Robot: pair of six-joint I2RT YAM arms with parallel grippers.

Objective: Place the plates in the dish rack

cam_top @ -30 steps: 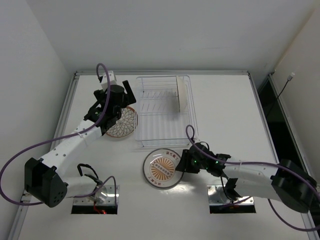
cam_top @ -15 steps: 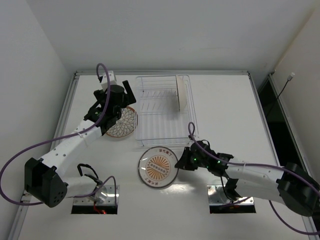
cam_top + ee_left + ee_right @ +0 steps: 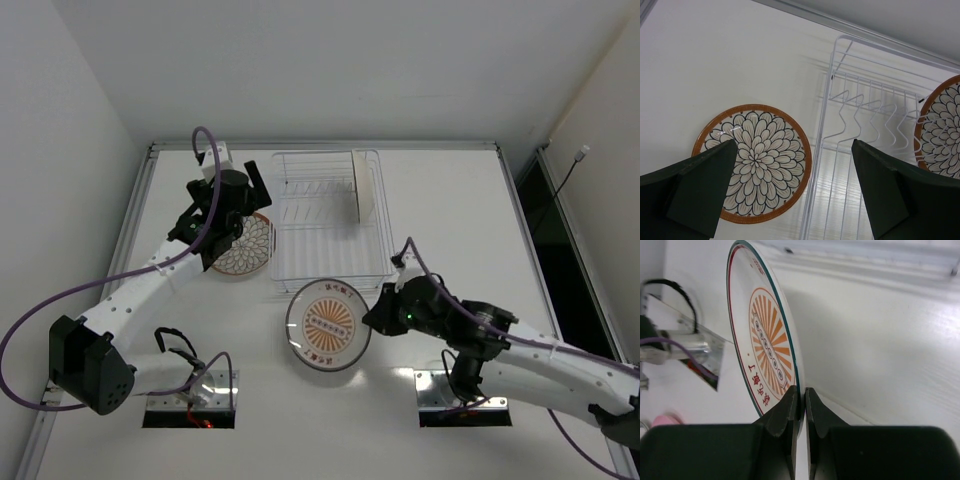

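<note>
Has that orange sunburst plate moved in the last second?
Yes. In the top view the sunburst plate has shifted slightly toward the dish rack's near edge, pinched by the right gripper.

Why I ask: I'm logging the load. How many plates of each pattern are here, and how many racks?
Brown-rimmed petal plates: 2
Sunburst plate: 1
Dish rack: 1
Total: 4
</note>
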